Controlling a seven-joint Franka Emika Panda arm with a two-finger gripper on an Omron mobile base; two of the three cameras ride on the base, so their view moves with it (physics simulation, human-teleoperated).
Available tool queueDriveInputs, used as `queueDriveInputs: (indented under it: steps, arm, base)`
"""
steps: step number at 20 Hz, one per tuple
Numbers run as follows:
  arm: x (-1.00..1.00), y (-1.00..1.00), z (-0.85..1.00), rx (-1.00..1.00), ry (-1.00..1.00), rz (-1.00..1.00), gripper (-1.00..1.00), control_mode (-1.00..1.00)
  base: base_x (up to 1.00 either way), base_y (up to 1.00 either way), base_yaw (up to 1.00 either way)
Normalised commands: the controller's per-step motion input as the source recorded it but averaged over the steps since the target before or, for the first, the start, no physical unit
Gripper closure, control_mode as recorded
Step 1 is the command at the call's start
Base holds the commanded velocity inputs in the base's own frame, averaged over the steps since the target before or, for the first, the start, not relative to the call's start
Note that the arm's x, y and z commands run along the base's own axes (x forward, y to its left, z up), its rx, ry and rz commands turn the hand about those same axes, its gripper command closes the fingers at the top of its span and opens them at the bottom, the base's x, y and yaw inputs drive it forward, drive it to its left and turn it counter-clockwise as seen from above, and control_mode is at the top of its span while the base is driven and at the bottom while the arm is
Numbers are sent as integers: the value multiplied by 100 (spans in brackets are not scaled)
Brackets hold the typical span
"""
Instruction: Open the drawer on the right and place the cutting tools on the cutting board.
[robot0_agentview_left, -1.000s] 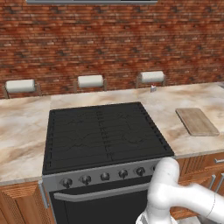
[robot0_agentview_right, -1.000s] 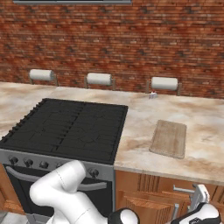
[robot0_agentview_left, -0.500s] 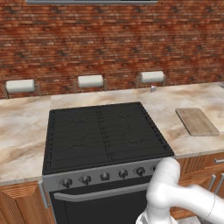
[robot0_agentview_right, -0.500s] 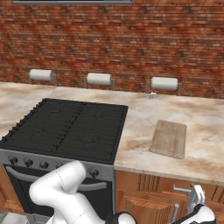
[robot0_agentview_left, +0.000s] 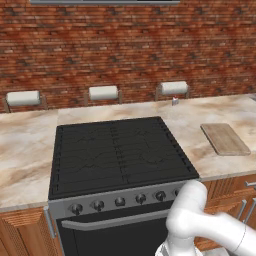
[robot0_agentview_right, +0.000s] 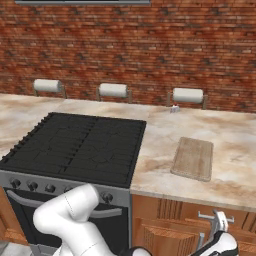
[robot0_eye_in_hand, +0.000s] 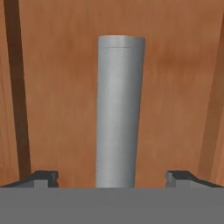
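Item: gripper (robot0_eye_in_hand: 112, 177), fingers spread wide, now lower and closer against the drawer (robot0_eye_in_hand: 175, 87), its grey handle (robot0_eye_in_hand: 119, 109) standing between the fingertips, ungrasped. Drawer shut. Cutting board (robot0_agentview_right: 193, 158) bare on the counter (robot0_agentview_right: 235, 145); tools presumably inside.

Beige marbled countertop (robot0_agentview_right: 235, 145) carrying cutting board (robot0_agentview_right: 193, 158), lying flat right of black stovetop (robot0_agentview_right: 80, 148); small shaker (robot0_agentview_right: 174, 108) standing by wall.
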Motion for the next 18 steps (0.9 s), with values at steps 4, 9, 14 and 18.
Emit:
queueDriveInputs:
  steps: [4,9,14,18]
  arm:
    - [0,0,-47,0,-9,0,-100,-100]
    - [5,0,-40,0,-12,0,-100,-100]
    - [14,0,-35,1,-14,0,-100,-100]
    - [17,0,-34,1,-14,0,100,-100]
  base:
    - [0,0,0]
    - [0,0,0]
    - [0,0,0]
    - [0,0,0]
